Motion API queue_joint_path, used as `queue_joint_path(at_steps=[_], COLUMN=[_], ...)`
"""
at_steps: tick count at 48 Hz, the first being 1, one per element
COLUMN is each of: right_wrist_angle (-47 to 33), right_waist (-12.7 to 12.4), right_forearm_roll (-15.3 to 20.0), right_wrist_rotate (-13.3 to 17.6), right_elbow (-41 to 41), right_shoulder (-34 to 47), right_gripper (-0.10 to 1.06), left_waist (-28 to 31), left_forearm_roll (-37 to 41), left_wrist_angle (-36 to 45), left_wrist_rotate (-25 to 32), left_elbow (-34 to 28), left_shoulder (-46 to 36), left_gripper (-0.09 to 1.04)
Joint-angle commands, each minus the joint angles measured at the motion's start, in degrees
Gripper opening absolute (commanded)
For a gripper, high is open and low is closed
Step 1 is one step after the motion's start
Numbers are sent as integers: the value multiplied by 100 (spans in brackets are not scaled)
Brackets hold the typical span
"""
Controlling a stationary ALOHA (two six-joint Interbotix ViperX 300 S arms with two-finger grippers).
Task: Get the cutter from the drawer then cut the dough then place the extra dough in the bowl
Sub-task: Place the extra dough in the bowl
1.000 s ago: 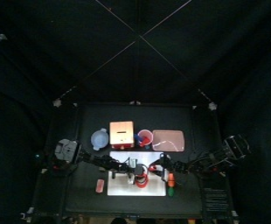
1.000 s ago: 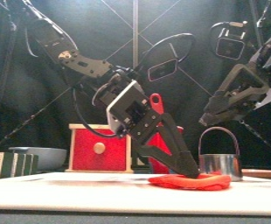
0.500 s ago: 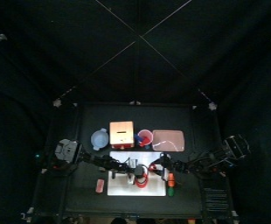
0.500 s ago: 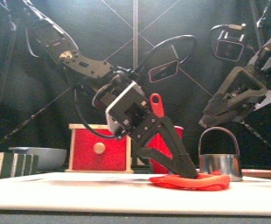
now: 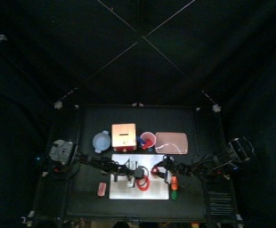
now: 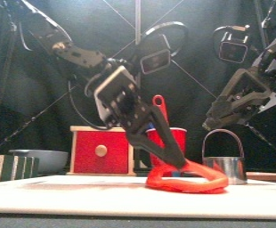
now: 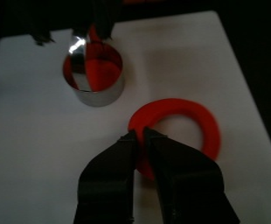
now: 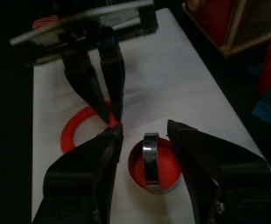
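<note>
Lifting the leftover dough off the board is the bit I'm on, so here's how I'd play it. The left gripper (image 6: 180, 167) has its fingers pinched shut on one side of the flat red dough ring (image 6: 190, 182). That side is raised off the white cutting board (image 6: 69, 182), and the rest of the ring sags down onto it.

The round metal cutter with the flat band handle (image 6: 227, 166) stands on the board near the ring. In the left wrist view there's a gap between them. There's red dough inside the cutter, which I take to be the cut-out disc.

The right gripper (image 8: 146, 131) hangs over the cutter with its fingers spread either side of the handle, not closed on it. I'd leave it parked there.

My plan:
- Go up slowly. This stuff looks soft, and I reckon a quick yank stretches or tears it right at the pinch.
- Keep rising until the low side hangs clear of the board, then travel.
- Pull away from the cutter first so the dangling loop doesn't snag the handle.
- Swing back and left to the blue-grey bowl with two small handles (image 5: 101, 139) at the back of the desk (image 5: 176, 120), just beside the pale wooden box with the red drawer front (image 6: 101, 150).
- Get low over the bowl before opening the fingers, because a floppy ring dropped from high could drape over the rim.
</note>
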Motion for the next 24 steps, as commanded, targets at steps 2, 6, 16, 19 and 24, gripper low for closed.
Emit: queue_joint_path(at_steps=[2, 6, 16, 19, 24], right_wrist_angle=[-18, -18, 18, 35, 70], right_waist=[-18, -35, -123, -158, -211], right_forearm_roll=[9, 9, 18, 9, 0], right_wrist_rotate=[0, 0, 9, 9, 9], right_elbow=[-26, -18, -18, -26, -44], right_shoulder=[-158, -158, -149, -149, -149], right_gripper=[82, 82, 82, 82, 82], left_waist=[237, 378, 888, 1107, 1494], left_forearm_roll=[35, 35, 26, 35, 53], left_wrist_angle=[-62, -88, -343, -378, -352], left_wrist_rotate=[0, 0, -9, 0, 26], left_elbow=[650, 1116, 2443, 2742, 3164], left_shoulder=[-1125, -1714, -3709, -4307, -5159], left_gripper=[56, 56, 56, 56, 56])
